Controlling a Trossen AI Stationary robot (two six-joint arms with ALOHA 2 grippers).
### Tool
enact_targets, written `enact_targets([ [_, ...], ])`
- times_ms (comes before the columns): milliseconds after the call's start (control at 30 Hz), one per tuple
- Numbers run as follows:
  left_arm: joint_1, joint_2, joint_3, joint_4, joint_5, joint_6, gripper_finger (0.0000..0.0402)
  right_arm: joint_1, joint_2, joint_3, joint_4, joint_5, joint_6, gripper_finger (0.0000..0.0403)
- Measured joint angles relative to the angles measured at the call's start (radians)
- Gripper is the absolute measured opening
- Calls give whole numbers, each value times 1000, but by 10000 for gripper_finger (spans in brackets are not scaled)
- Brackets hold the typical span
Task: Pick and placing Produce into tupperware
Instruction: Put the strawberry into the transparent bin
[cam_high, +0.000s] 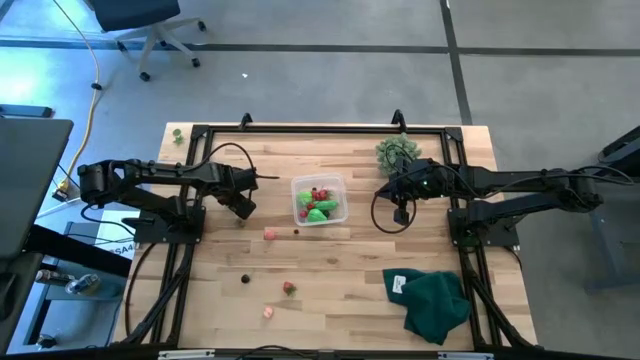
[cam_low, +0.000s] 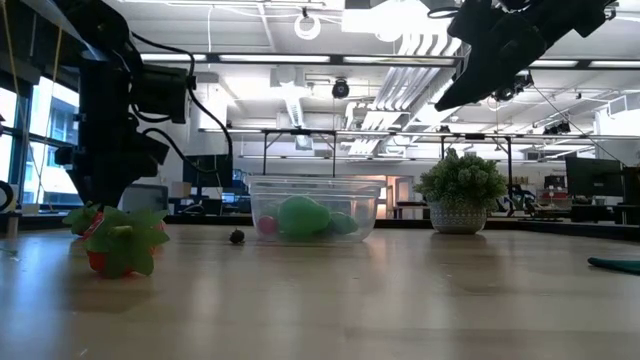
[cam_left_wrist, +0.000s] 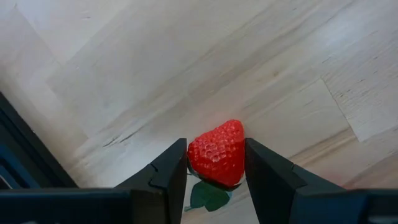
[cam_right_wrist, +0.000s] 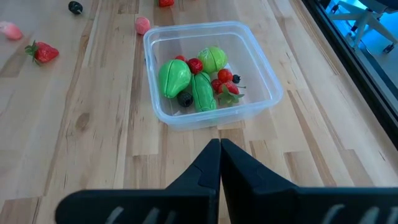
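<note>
- Left gripper (cam_left_wrist: 214, 168) is down low over the wooden table (cam_high: 340, 270), off to the tupperware's left; its two dark fingers (cam_left_wrist: 168, 177) are clamped on a red strawberry (cam_left_wrist: 217, 152), one on either side, green leaf poking out underneath
- In the high view that gripper (cam_high: 243, 207) sits just beside the black frame rail, near the table's left side, well apart from the container
- The tupperware (cam_high: 300, 190) stands near the middle of the table, toward the far edge; inside it, green pieces (cam_right_wrist: 175, 76) and small red bits (cam_right_wrist: 225, 76) packed together, a dark berry (cam_right_wrist: 185, 98) among them
- Right gripper (cam_right_wrist: 219, 149) hovers off the tupperware's right side, raised above the table, fingers pressed together with nothing between them; the container lies straight ahead of it
- Loose produce on the boards in front of the tupperware: a pink piece (cam_high: 269, 233), a tiny dark berry (cam_high: 245, 279), a red strawberry (cam_high: 289, 288), another pink bit (cam_high: 267, 311)
- A bushy grey-green ball (cam_high: 396, 152) sits at the far right; a dark green cloth (cam_high: 435, 302) lies crumpled at the near right
</note>
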Motion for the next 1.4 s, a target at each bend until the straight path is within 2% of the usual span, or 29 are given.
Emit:
enact_targets([
  [267, 0, 0, 52, 20, -6, 67, 131, 0, 0, 0, 0, 0, 0, 2],
  [633, 0, 0, 156, 163, 14, 210, 133, 0, 0, 0, 0, 0, 0, 2],
  [933, -23, 0, 255, 289, 72, 304, 133, 0, 0, 0, 0, 0, 0, 2],
  [1200, -125, 1, 322, 381, -42, 306, 133, 0, 0, 0, 0, 0, 0, 2],
  [1400, -187, 82, 357, 510, -104, 349, 133, 0, 0, 0, 0, 0, 0, 2],
])
